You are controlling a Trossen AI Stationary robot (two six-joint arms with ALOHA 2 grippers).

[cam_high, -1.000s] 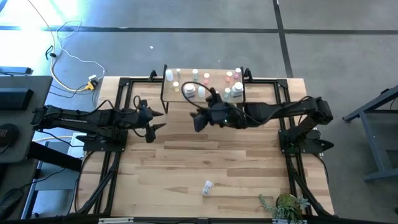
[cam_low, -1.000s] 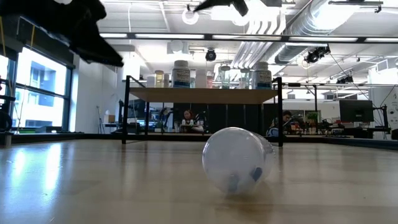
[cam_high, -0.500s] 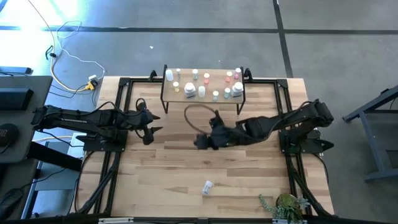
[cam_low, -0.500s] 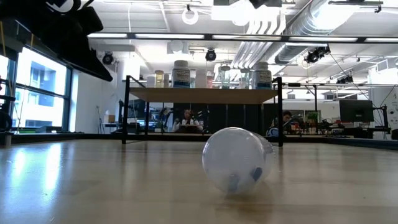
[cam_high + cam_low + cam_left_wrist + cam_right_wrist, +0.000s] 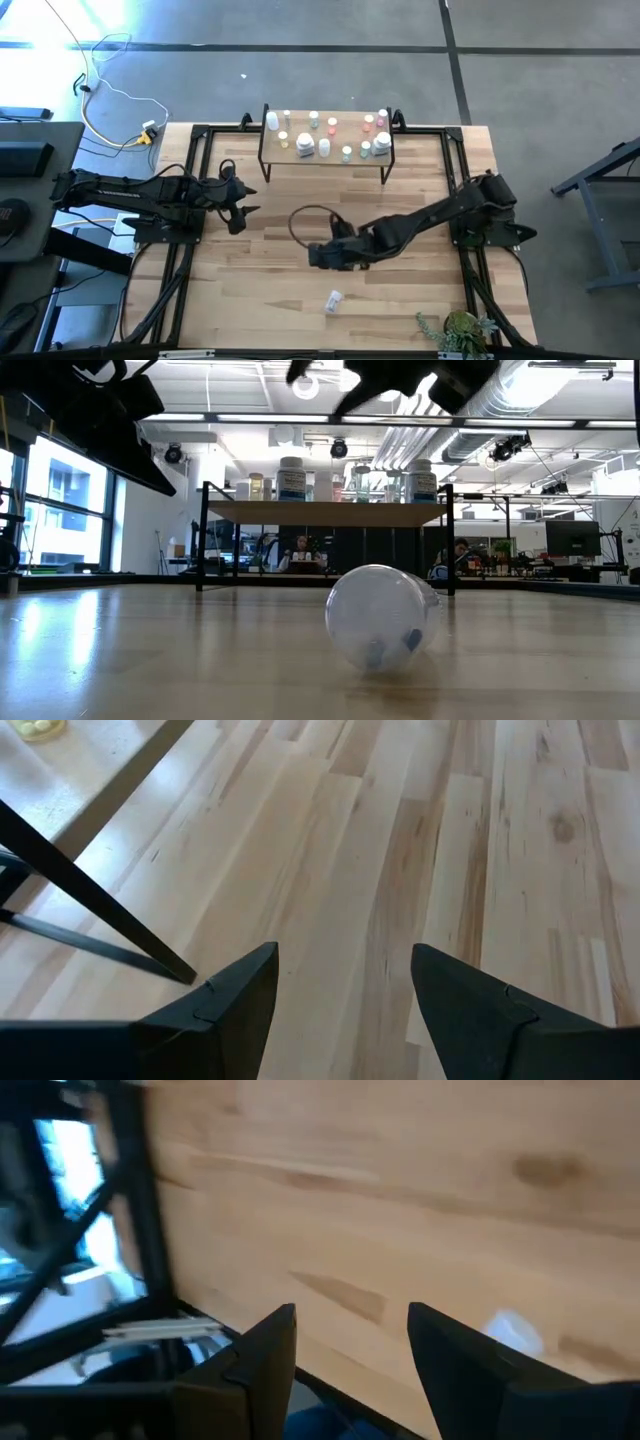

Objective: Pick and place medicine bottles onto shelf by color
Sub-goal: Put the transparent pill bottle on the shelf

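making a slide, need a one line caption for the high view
Right gripper, open and empty, reaches toward a lone clear bottle lying on the table; shelf holds the rest.

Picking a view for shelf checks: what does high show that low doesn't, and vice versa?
Only high: both arms whole, the left gripper beside the shelf, the right gripper over mid-table, and the bottles' spread across the shelf top. Only low: the space under the shelf, the room behind with people, and the contents of the clear fallen bottle. Both: shelf, shelved bottles, fallen bottle.
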